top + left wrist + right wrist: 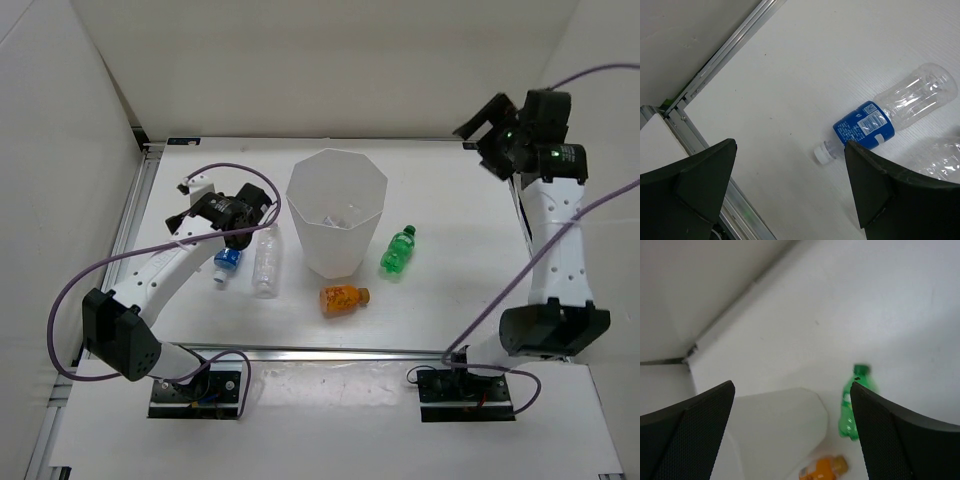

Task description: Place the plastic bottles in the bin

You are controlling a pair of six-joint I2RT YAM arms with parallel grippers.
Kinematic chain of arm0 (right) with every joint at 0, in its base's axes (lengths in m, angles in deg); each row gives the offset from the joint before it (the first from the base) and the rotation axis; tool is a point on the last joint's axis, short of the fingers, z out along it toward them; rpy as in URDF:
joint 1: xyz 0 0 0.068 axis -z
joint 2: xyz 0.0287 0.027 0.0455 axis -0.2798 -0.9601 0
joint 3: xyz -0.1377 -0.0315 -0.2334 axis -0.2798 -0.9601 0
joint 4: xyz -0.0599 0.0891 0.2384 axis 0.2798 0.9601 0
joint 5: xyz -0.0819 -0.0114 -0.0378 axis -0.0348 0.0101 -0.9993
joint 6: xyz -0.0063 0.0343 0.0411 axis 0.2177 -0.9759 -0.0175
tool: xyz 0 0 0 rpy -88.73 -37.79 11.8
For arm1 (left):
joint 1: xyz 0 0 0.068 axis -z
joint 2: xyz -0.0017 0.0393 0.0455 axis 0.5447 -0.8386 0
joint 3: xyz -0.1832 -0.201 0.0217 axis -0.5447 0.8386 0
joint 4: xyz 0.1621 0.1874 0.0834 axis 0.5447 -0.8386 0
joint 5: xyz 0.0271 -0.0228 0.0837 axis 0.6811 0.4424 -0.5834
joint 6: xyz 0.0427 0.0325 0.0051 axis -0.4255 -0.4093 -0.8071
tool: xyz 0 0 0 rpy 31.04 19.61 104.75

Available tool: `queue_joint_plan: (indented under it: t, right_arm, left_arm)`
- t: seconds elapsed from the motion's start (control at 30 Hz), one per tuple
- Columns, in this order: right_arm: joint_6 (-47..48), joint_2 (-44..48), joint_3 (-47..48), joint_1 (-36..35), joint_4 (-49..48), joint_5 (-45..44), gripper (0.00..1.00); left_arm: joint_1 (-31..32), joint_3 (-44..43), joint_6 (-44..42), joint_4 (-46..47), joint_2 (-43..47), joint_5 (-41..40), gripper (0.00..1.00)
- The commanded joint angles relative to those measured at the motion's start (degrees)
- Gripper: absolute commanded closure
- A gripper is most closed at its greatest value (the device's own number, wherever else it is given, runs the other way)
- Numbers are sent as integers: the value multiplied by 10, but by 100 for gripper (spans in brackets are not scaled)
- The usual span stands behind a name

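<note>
Black wedge fingers (pixel 687 192), ribbed clear bottle (pixel 920 92), faceted bin (pixel 330 255)

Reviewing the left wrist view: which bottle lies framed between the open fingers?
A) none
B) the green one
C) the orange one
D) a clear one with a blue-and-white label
D: a blue-labelled bottle lies on its side on the table, framed by the open fingers of the left gripper.
</note>
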Motion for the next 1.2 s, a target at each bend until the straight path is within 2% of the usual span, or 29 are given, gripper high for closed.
queue_joint_plan:
  t: [0.0,0.13,0.33,0.63,0.8,0.9,0.93,1.07,1.17]
  right_arm:
    - [-32,-81,-117,16,56,69,0]
    - [17,-134,-161,-2,22,105,0]
    - [22,-209,-167,-25,16,146,0]
    - [41,-313,-167,-77,39,131,0]
    - [46,-325,-218,-82,24,131,0]
    - [51,-330,-223,-82,23,125,10]
    - [57,-330,-223,-82,23,119,24]
    - [51,-279,-196,-75,49,74,59]
    - [16,-222,-89,-63,98,33,65]
  left_arm:
    - [-2,4,-18,-11,11,-12,0]
    - [-2,10,-25,-11,16,-12,0]
    - [-2,22,-25,-17,11,-5,0]
    - [-2,22,-19,-33,11,6,0]
    - [-2,17,-19,-38,5,17,0]
    - [-2,17,-25,-38,5,17,0]
    - [-2,17,-25,-38,5,17,0]
    - [-2,17,-25,-38,5,22,0]
    - [-2,22,-19,-38,5,28,0]
